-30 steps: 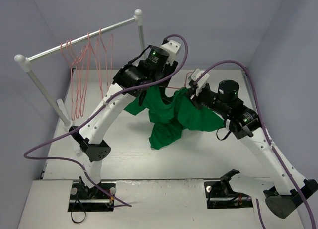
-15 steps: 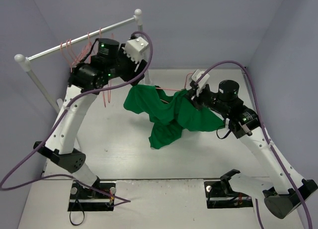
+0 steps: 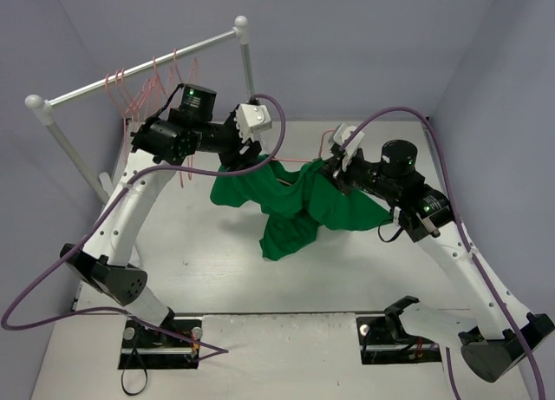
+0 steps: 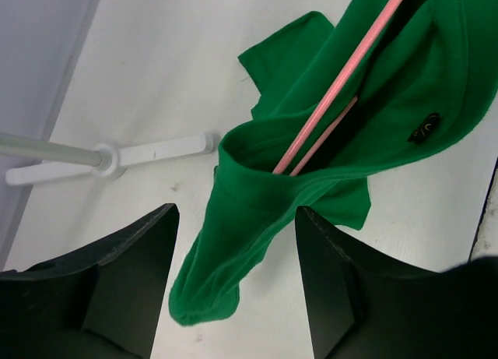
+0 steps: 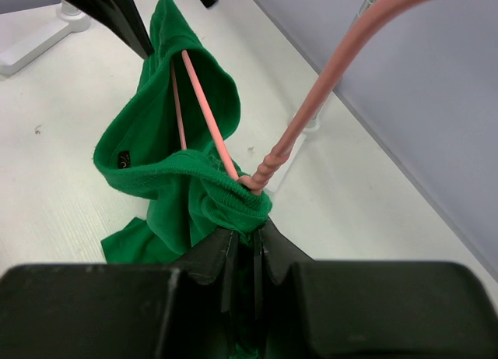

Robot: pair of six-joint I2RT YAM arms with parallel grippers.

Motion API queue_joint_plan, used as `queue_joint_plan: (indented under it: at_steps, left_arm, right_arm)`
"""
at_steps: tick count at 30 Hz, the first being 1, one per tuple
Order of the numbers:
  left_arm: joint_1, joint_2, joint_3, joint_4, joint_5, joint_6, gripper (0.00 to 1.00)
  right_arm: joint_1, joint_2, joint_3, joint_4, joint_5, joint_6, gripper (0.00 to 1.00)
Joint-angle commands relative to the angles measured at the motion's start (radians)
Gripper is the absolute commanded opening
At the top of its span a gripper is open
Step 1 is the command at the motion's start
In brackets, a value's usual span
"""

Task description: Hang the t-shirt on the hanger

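Rack, spare hangers at far-left corner; left hand apart by shirt, right hand clamped on it; tag unreadable

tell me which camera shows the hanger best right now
Right wrist: the hanger shows its hook, twisted neck and two wires running into the t-shirt. Left wrist shows only two wire lengths entering the fabric; top external shows just thin pink slivers.

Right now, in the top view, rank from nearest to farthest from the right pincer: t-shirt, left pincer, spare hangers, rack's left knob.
1. t-shirt, gripped by the right pincer.
2. left pincer, over the shirt's left end.
3. spare hangers, hanging at the back left.
4. rack's left knob, left edge.
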Motion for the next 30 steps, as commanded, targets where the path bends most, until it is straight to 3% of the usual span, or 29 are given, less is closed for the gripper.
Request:
queue_joint_plan:
  at_steps: [1,9,25,30]
  left_arm:
    - [0.005,0.011,0.012,0.010,0.089,0.080,0.57]
    - [0.005,0.042,0.003,0.010,0.132,0.097,0.50]
    - [0.005,0.056,-0.022,0.010,0.238,0.110,0.01]
    - [0.005,0.034,-0.030,0.010,0.290,0.126,0.00]
  right_arm:
    - [-0.004,-0.013,0.014,0.118,-0.043,0.002,0.00]
    - [-0.004,-0.013,0.014,0.118,-0.046,0.002,0.00]
    - [-0.004,-0.011,0.020,0.118,-0.053,0.000,0.00]
    - [-0.007,-0.020,0.014,0.116,-0.046,-0.002,0.00]
